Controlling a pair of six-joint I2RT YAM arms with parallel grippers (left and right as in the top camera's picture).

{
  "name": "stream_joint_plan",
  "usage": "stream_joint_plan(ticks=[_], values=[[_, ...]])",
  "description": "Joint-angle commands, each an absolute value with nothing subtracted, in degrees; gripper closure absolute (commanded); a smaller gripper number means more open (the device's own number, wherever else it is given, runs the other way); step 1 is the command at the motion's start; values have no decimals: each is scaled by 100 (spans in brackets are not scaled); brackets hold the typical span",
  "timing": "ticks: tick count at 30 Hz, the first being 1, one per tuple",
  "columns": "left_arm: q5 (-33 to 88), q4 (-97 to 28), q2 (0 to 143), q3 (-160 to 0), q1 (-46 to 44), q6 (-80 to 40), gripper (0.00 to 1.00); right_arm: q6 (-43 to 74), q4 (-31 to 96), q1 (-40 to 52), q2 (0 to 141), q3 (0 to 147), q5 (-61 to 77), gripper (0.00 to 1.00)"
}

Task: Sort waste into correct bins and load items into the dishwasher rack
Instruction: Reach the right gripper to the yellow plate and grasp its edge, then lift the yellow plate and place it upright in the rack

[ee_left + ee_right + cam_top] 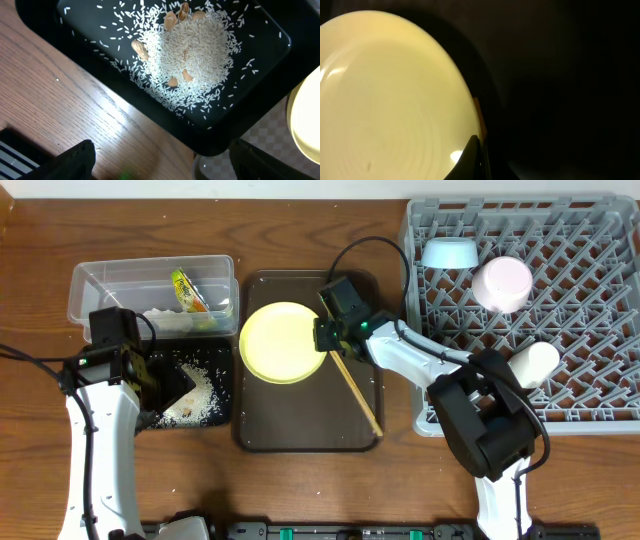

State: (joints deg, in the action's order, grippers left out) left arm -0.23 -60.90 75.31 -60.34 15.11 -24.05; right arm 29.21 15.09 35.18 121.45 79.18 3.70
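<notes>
Counting blue bowl (450,252), pink bowl (502,283) and cup (533,363) in the rack (600,240), wrapper (188,288) in the tub (80,290) and rice (200,395) in the black tray (222,368), only plate (280,342) and chopsticks (357,395) remain on the brown tray (300,420), with the right gripper (326,340) pressed together, perhaps on the plate's rim, and the left gripper (167,167) spread.

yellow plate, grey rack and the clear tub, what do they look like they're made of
Yellow plate: smooth and glossy with soft highlights in the right wrist view, so glazed ceramic or melamine; cannot tell which. Grey rack: matte moulded plastic, judging by its even lattice of pegs. Clear tub: thin transparent plastic, the wrapper inside showing through its walls.
</notes>
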Motion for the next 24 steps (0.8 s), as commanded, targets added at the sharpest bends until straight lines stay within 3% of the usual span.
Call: stream_joint_plan(ticks=[1, 7, 20, 24], values=[[-56, -6110, 7491, -6001, 1535, -2453, 12, 3236, 1494, 3544, 12167, 7898, 279, 99], [-49, -6121, 7489, -6001, 1535, -2453, 12, 3131, 1343, 3347, 11826, 7898, 242, 99], [-49, -6121, 7489, -6001, 1535, -2453, 12, 1044, 1953, 2665, 9944, 7902, -43, 99], [-51, -6121, 7491, -6001, 1535, -2453, 12, 242, 2217, 2342, 9336, 7902, -1186, 99]])
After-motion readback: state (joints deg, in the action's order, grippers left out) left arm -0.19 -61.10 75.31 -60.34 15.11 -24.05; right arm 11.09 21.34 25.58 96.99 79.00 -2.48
